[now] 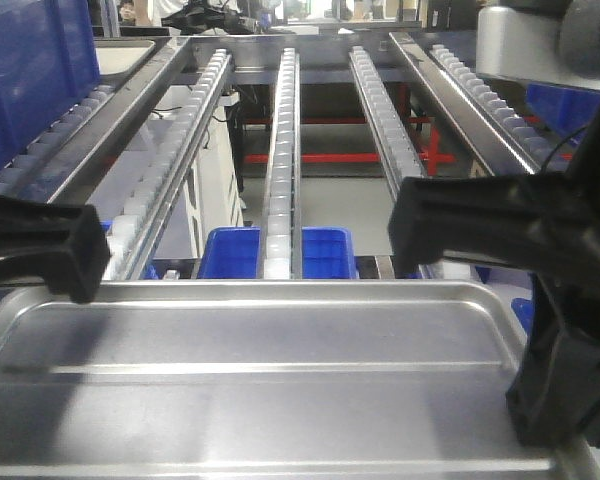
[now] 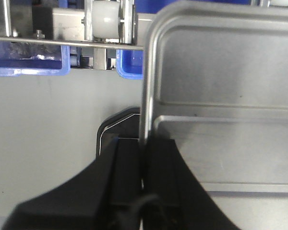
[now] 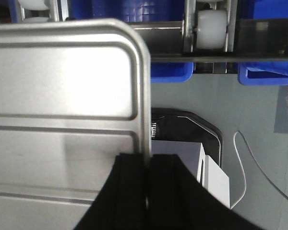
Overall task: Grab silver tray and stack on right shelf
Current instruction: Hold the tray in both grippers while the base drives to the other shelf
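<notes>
The silver tray [image 1: 280, 345] is held level across the lower half of the front view. Its far rim lies just before the lower ends of the roller rails of the right shelf [image 1: 280, 150] — contact cannot be told. At lower left its rim is clamped by the left gripper [image 2: 144, 160]; at lower right the rim is pinched likewise by the right gripper [image 3: 149, 167]. Blue bins [image 1: 230, 252] are seen beneath the rails, at centre.

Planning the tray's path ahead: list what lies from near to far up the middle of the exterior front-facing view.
silver tray → blue bins → red frame bar
</notes>
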`<state>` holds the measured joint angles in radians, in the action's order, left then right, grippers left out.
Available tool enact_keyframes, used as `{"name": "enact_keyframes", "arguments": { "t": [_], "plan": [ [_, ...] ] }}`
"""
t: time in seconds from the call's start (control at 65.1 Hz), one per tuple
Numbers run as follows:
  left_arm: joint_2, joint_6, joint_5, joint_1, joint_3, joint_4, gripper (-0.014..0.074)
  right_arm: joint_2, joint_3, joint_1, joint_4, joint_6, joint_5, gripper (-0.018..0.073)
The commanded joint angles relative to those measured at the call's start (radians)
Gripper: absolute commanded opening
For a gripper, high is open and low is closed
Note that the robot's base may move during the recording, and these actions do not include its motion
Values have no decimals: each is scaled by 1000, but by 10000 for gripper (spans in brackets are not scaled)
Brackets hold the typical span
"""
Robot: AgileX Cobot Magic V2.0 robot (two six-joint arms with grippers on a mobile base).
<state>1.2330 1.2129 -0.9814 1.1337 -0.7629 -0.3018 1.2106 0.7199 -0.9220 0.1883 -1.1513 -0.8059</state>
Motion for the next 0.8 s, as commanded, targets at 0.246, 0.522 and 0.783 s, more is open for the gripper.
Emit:
{"name": "enact_keyframes", "arguments": {
  "t": [0.246,0.522,0.783],
  "plan": [
    [-25,4,-67,6,-21,-34,-101,-27,21,1,44,2,-22,71],
    [-25,4,-67,6,-21,-34,-101,-27,21,1,44,2,-22,71],
    [-25,4,-67,6,-21,-34,-101,-27,21,1,44,2,-22,71]
  ]
}}
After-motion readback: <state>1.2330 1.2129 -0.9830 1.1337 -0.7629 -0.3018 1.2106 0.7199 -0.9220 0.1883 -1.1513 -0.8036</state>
